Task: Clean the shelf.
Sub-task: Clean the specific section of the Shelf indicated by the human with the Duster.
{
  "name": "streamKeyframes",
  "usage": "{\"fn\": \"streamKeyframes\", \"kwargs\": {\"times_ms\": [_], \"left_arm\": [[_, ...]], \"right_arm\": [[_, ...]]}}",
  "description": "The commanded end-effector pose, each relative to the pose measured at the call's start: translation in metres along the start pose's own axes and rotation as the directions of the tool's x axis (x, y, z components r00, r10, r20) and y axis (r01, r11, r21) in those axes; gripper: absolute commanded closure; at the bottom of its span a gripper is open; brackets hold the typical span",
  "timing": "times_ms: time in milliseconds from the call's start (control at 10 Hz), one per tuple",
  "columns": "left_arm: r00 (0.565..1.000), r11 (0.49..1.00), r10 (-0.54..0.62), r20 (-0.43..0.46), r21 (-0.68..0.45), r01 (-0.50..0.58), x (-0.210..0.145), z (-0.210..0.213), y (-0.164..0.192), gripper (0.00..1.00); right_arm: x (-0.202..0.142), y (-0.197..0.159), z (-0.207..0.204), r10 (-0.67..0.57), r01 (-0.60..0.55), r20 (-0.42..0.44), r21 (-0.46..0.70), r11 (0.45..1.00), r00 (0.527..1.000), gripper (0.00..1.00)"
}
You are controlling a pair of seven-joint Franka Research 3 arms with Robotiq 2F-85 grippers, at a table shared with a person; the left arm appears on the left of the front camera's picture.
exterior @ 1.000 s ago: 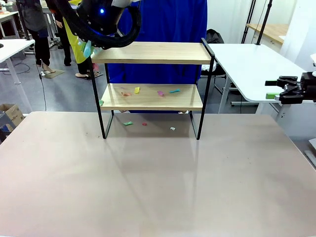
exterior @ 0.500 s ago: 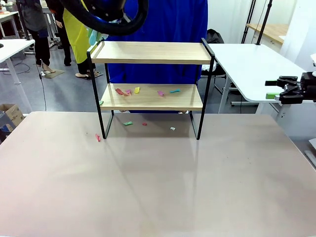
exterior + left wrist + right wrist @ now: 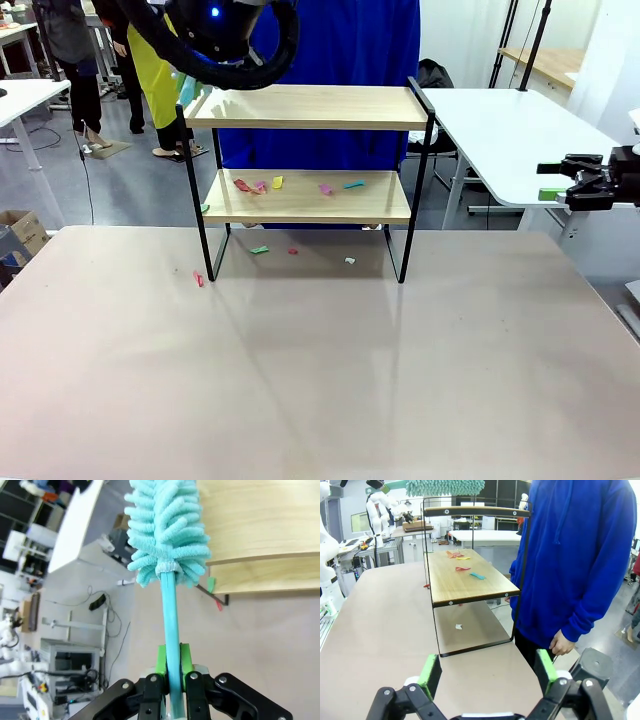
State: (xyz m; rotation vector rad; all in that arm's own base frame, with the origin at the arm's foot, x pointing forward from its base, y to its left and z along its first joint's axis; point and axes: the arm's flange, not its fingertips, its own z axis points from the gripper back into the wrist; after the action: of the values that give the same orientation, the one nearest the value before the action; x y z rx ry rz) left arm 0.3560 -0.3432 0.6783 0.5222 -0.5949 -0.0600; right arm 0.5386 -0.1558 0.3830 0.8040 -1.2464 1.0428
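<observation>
1. Where closest to the front camera, broad beige tabletop [image 3: 320,380], running from the robot's side toward the far edge.
2. Farther in, just beside the front left leg of the rack: one small red scrap [image 3: 198,279], lying flat on the tabletop.
3. Standing upright on its four legs toward the far edge of the tabletop: the shelf [image 3: 310,107], two light wooden boards in a thin black frame.
4. Beneath it, on the tabletop between the legs: a green scrap [image 3: 259,250], a tiny red bit [image 3: 293,251] and a white bit [image 3: 350,261], each apart from the others.
5. Scattered on the lower board [image 3: 380,205]: red, pink, yellow and teal paper scraps [image 3: 277,182], mostly left and middle; one more green bit [image 3: 205,208] at that board's left edge.
6. Off to the right, facing the shelf's end: right gripper [image 3: 487,667], jaws spread wide, nothing between them.
7. Above the shelf's top left corner: left arm [image 3: 215,35], with the left gripper [image 3: 170,657] and its jaws clamped on the thin teal handle of a duster [image 3: 167,530]. Fluffy teal head over the left end of the top board [image 3: 400,107]; contact with the wood impossible to tell.
8. Farthest, right behind the shelf: a person [image 3: 575,555] in a blue hooded top, one hand [image 3: 561,644] hanging at the side.
</observation>
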Motion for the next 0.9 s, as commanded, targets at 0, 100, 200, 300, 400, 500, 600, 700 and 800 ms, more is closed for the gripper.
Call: {"fn": "streamKeyframes", "kwargs": {"times_ms": [0,100,200,300,400,500,600,700,800], "left_arm": [[0.989,0.978,-0.082,0.125,-0.180,0.104,-0.012,0.016,0.039,0.87],[0.980,0.962,-0.107,0.166,-0.231,0.144,-0.021,0.011,0.062,0.87],[0.960,0.925,-0.173,0.220,-0.300,0.235,-0.029,0.006,0.081,0.87],[0.918,0.864,-0.304,0.254,-0.334,0.378,-0.038,-0.003,0.096,0.87],[0.855,0.773,-0.427,0.296,-0.371,0.515,-0.050,-0.015,0.118,0.87],[0.792,0.690,-0.484,0.372,-0.395,0.607,-0.059,-0.025,0.141,0.87],[0.751,0.640,-0.527,0.398,-0.396,0.659,-0.069,-0.034,0.160,0.87],[0.726,0.614,-0.561,0.399,-0.387,0.688,-0.076,-0.039,0.177,0.87],[0.662,0.570,-0.599,0.450,-0.342,0.748,-0.083,-0.042,0.193,0.87]], "right_arm": [[0.003,0.001,-0.001,0.006,-0.006,0.000,0.003,1.000,1.000,0.00],[0.003,0.001,-0.001,0.006,-0.006,0.000,0.003,1.000,1.000,0.00],[0.003,0.001,-0.001,0.006,-0.006,0.000,0.003,1.000,1.000,0.00],[0.003,0.001,-0.001,0.006,-0.006,0.000,0.003,1.000,1.000,0.00],[0.003,0.001,-0.001,0.006,-0.006,0.000,0.003,1.000,1.000,0.00],[0.003,0.001,-0.001,0.006,-0.006,0.000,0.003,1.000,1.000,0.00],[0.003,0.001,-0.001,0.006,-0.006,0.000,0.003,1.000,1.000,0.00],[0.003,0.001,-0.001,0.006,-0.006,0.000,0.003,1.000,1.000,0.00],[0.003,0.001,-0.001,0.006,-0.006,0.000,0.003,1.000,1.000,0.00]]}}
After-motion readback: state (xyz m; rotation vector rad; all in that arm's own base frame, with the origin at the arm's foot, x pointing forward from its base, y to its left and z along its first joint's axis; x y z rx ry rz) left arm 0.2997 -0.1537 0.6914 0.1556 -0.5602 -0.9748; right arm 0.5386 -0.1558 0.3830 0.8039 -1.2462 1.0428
